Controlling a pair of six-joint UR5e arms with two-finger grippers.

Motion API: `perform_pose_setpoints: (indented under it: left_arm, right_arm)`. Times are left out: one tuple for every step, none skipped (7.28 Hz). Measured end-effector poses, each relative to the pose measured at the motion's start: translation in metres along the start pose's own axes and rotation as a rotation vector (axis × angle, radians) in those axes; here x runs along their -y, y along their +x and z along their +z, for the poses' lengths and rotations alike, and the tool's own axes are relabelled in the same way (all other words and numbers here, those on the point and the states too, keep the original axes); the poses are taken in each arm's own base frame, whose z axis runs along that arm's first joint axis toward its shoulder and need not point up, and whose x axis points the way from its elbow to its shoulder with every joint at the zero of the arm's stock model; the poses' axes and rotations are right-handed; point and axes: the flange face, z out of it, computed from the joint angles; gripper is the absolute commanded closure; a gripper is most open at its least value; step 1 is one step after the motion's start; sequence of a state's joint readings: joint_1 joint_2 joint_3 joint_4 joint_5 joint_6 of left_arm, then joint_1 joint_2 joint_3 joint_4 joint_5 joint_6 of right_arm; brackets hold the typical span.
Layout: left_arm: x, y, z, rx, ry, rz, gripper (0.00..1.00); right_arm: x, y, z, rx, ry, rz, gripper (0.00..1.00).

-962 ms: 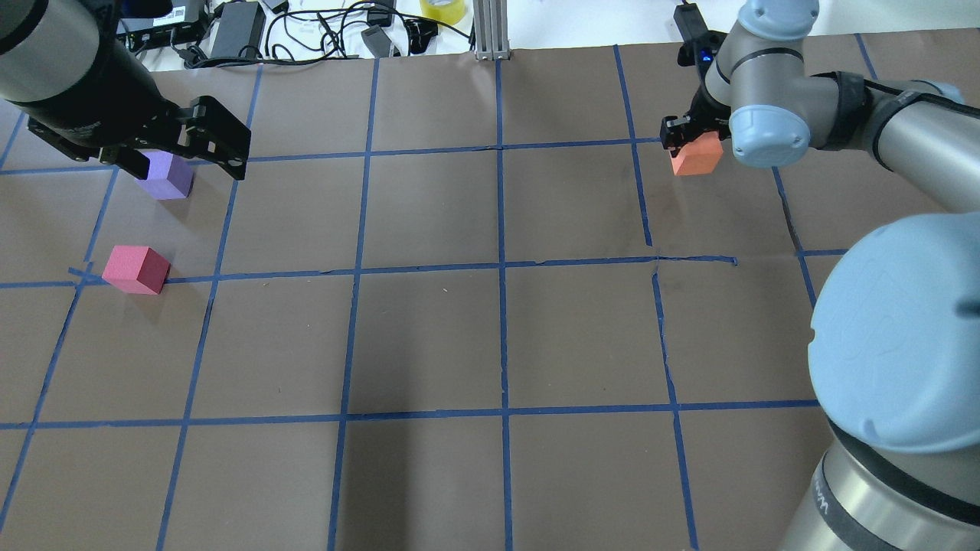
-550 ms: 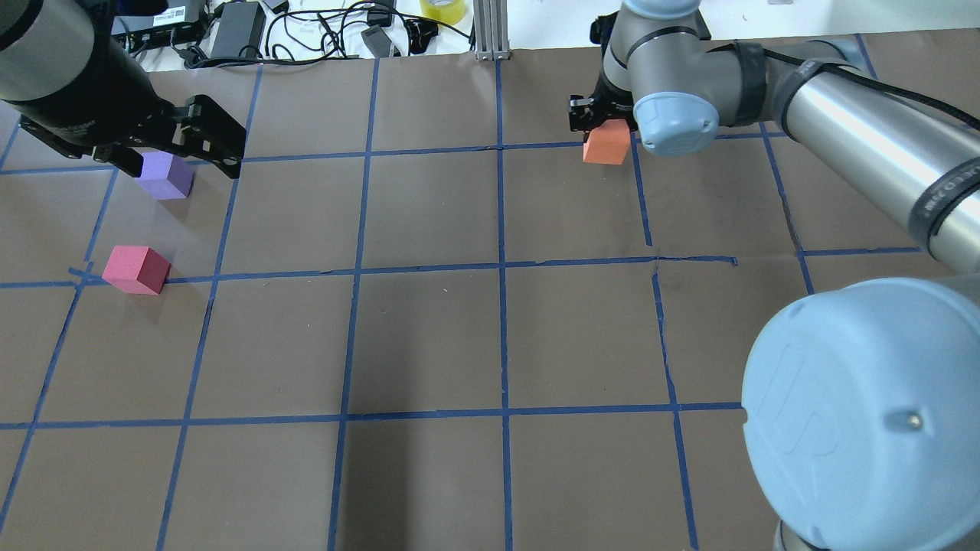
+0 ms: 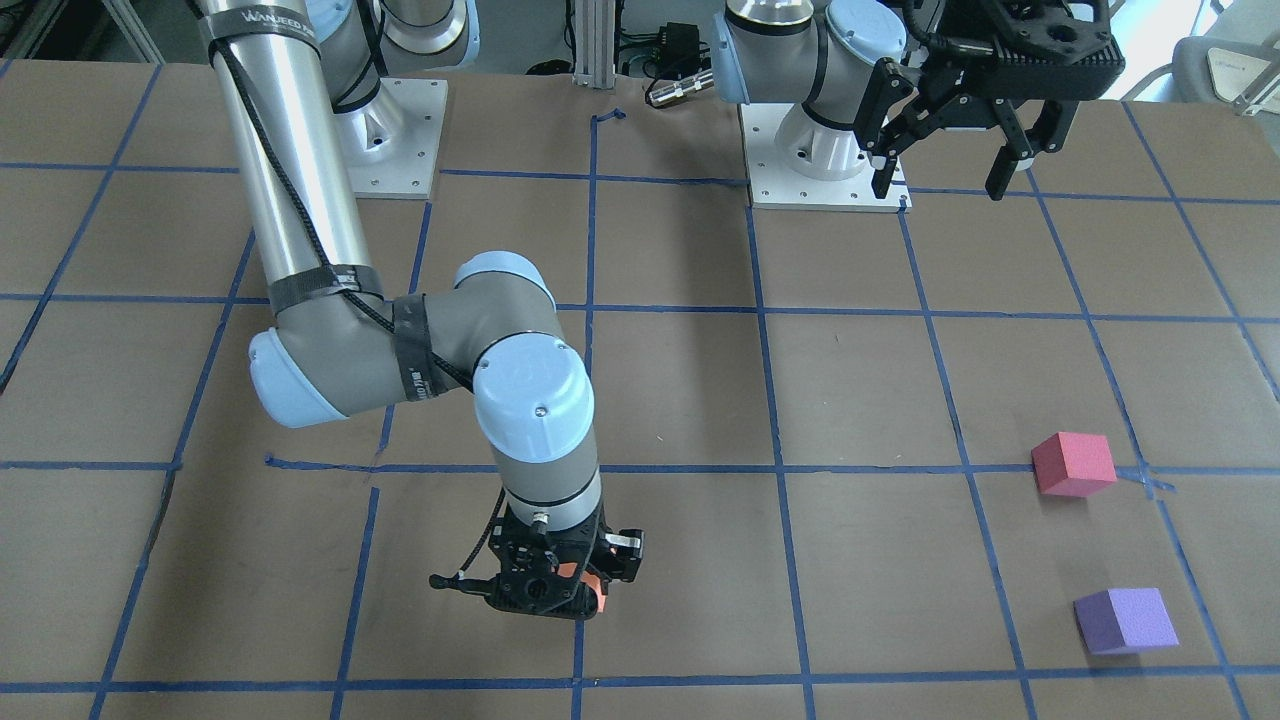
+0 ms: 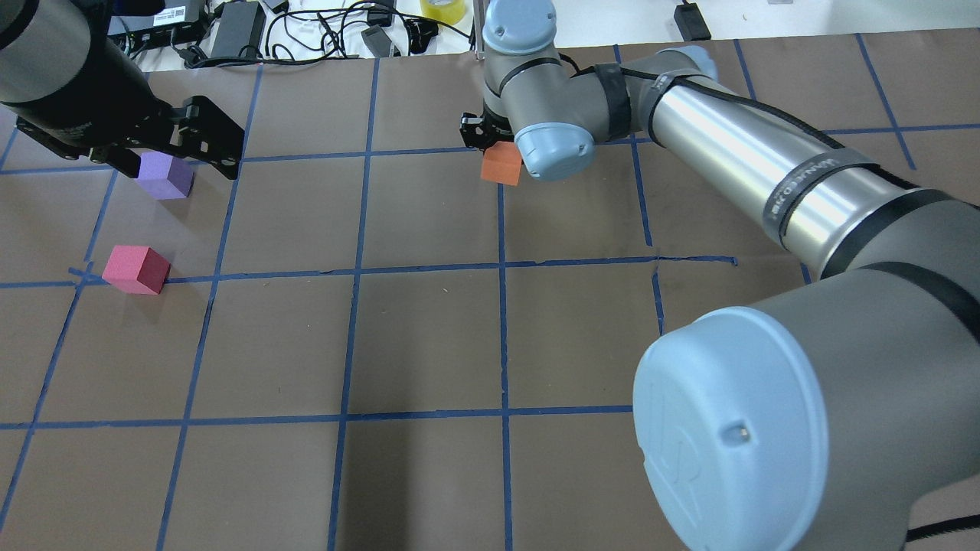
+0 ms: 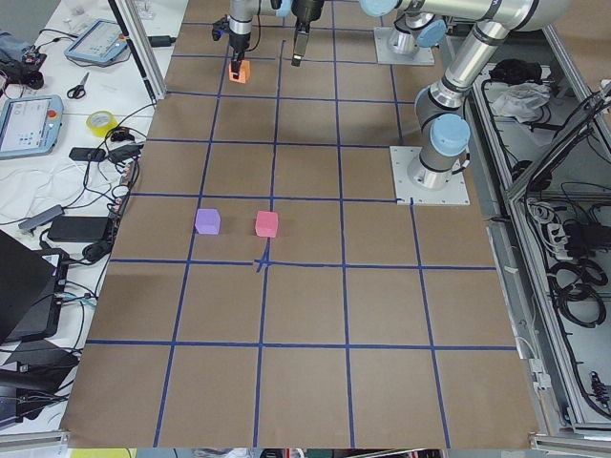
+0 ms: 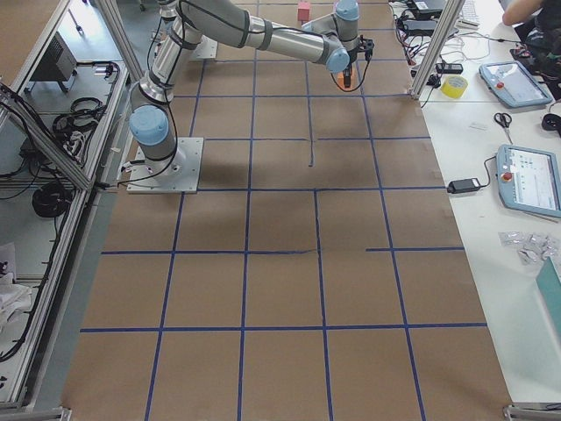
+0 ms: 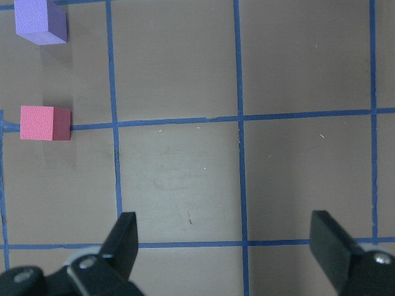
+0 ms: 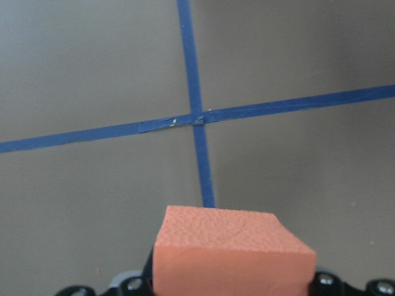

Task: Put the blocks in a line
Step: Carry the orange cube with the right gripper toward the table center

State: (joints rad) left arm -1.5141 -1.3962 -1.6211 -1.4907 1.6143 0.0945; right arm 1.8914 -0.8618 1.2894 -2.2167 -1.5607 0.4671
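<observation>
My right gripper (image 4: 490, 145) is shut on the orange block (image 4: 501, 163) and holds it a hand's width above the table, over the central blue tape line near the far edge. The block fills the bottom of the right wrist view (image 8: 228, 253) and only its edge shows in the front view (image 3: 592, 590). The purple block (image 4: 164, 174) and the pinkish-red block (image 4: 138, 268) lie on the table at the far left, one grid line apart. My left gripper (image 3: 938, 185) is open, empty and raised well above the table. Its wrist view shows both blocks up left, purple (image 7: 40, 21) and pinkish-red (image 7: 44, 123).
Cables, power bricks and a yellow tape roll (image 4: 442, 9) lie beyond the table's far edge, beside an aluminium post (image 4: 481, 30). The arms' base plates (image 3: 830, 170) sit on the robot's side. Brown paper with a blue tape grid covers the table.
My right arm has carried the orange block leftward, from the right part of the table to the central grid line. The left gripper has hardly moved and stays open. The other two blocks have not moved.
</observation>
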Motion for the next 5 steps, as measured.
perform_pose_setpoints:
  left_arm:
    - [0.001, 0.0, 0.002, -0.001, -0.002, 0.0, 0.0]
    - [0.0, 0.0, 0.001, 0.0, -0.003, 0.001, 0.0]
    - [-0.002, 0.0, -0.001, 0.001, -0.002, 0.001, 0.0]
    - [-0.005, 0.0, -0.004, 0.002, -0.004, 0.001, 0.0]
    - [-0.005, 0.0, -0.004, 0.002, -0.007, 0.0, 0.0]
  right_arm:
    - [-0.008, -0.02, 0.015, 0.002, -0.008, 0.004, 1.0]
    - [-0.016, -0.033, 0.027, 0.0, -0.018, -0.004, 0.94]
    - [-0.023, -0.041, 0.036, -0.001, -0.028, -0.013, 0.73]
    - [-0.03, -0.048, 0.043, -0.001, -0.036, -0.022, 0.18]
    - [-0.035, -0.053, 0.047, -0.004, -0.039, -0.031, 0.0]
